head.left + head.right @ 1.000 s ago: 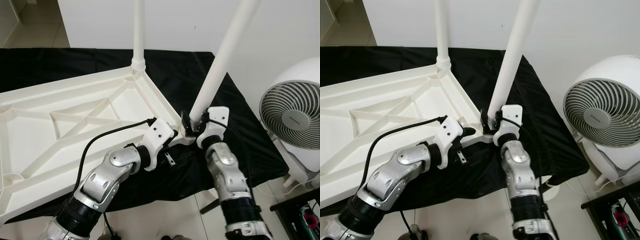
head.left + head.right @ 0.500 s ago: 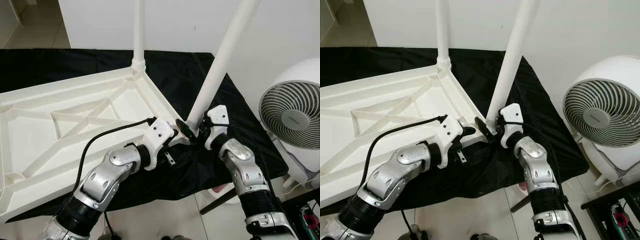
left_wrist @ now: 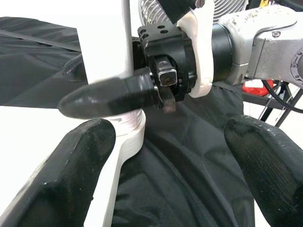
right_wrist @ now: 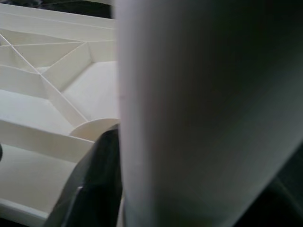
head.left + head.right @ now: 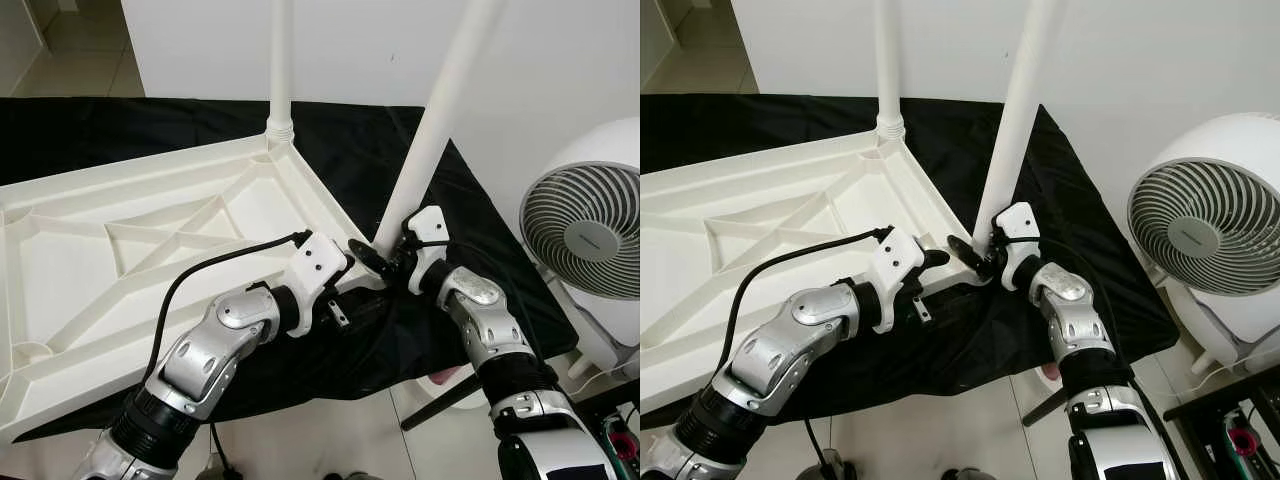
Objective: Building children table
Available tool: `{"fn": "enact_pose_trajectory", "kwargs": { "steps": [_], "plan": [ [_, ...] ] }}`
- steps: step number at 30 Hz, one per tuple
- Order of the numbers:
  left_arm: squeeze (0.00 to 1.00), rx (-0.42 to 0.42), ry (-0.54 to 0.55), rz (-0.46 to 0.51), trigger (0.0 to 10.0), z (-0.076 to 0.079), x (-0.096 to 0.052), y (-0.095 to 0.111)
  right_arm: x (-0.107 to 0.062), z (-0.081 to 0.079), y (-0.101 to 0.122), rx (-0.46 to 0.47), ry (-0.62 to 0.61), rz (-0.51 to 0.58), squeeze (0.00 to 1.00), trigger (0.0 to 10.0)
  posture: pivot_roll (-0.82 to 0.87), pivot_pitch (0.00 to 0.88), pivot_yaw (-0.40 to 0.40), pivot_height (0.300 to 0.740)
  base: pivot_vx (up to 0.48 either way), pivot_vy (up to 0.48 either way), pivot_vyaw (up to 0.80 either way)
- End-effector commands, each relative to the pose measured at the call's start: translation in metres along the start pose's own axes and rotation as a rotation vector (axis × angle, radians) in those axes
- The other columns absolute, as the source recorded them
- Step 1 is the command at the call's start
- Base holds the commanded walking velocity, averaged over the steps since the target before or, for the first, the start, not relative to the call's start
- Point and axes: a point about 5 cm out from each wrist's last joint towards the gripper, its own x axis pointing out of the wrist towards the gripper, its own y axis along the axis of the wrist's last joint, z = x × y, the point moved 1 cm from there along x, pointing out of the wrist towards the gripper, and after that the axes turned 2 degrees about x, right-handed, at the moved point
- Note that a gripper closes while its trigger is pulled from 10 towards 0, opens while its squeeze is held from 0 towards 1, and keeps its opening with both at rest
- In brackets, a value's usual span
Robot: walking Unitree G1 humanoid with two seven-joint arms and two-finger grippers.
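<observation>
The white plastic table top (image 5: pixel 150 230) lies upside down on a black cloth (image 5: pixel 470 200). One white leg (image 5: pixel 280 60) stands upright in its far corner socket. A second white leg (image 5: pixel 440 110) rises, slightly tilted, from the near right corner socket (image 3: pixel 128 137). My right gripper (image 5: pixel 383 255) is shut on the base of this leg, one black finger (image 3: pixel 113 97) wrapped round it. The leg (image 4: pixel 203 113) is very close in the right wrist view. My left gripper (image 5: pixel 352 283) is open beside the same corner, its fingers (image 3: pixel 71 175) spread wide with nothing held between them.
A white floor fan (image 5: pixel 590 230) stands close on the right, beside the cloth's edge. A dark stand (image 5: pixel 600 400) and a small red object (image 5: pixel 445 378) lie on the tiled floor near my right arm. A white wall is behind.
My right forearm has swung out to the right around the leg while keeping hold of its base. The leg now stands a little more upright. The left arm has barely moved.
</observation>
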Motion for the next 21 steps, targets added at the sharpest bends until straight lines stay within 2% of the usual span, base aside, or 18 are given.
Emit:
{"fn": "enact_pose_trajectory", "kwargs": {
  "steps": [1,7,8,9,11,14,19,21],
  "plan": [
    [0.00,0.006,-0.034,-0.002,10.0,0.003,0.000,0.002,-0.004,-0.001,-0.013,0.014,0.026,-0.043,0.00,0.0,0.10,0.072,-0.078,0.740,0.000,0.000,0.00],
    [0.00,0.005,-0.038,-0.001,10.0,0.003,0.000,0.001,-0.007,0.002,-0.015,0.015,0.006,-0.047,0.00,0.0,0.10,0.074,-0.075,0.740,0.000,0.000,0.00],
    [0.00,0.005,-0.041,-0.001,10.0,0.003,0.000,0.002,-0.007,0.003,-0.016,0.010,-0.008,-0.050,0.00,4.0,0.09,0.074,-0.074,0.740,0.000,0.000,0.00],
    [0.00,0.004,-0.043,-0.001,10.0,0.004,0.001,0.002,-0.007,0.005,-0.016,0.012,-0.028,-0.048,0.00,10.0,0.09,0.074,-0.074,0.740,0.000,0.000,0.00],
    [0.00,0.004,-0.043,-0.001,10.0,0.004,0.001,0.002,-0.007,0.007,-0.016,0.019,-0.050,-0.044,0.00,10.0,0.09,0.077,-0.075,0.740,0.000,0.000,0.00],
    [0.00,0.001,-0.042,-0.003,10.0,0.005,0.000,0.001,-0.009,0.013,-0.016,0.046,-0.163,-0.032,0.00,10.0,0.10,0.082,-0.079,0.740,0.000,0.000,0.00],
    [0.00,-0.001,-0.040,-0.004,10.0,0.005,0.000,0.000,-0.010,0.016,-0.016,0.044,-0.237,-0.037,0.00,10.0,0.10,0.084,-0.083,0.740,0.000,0.000,0.00],
    [0.00,-0.004,-0.039,-0.004,10.0,0.006,0.000,0.000,-0.011,0.016,-0.016,0.060,-0.320,-0.015,0.00,10.0,0.10,0.085,-0.083,0.740,0.000,0.000,0.00]
  ]
}}
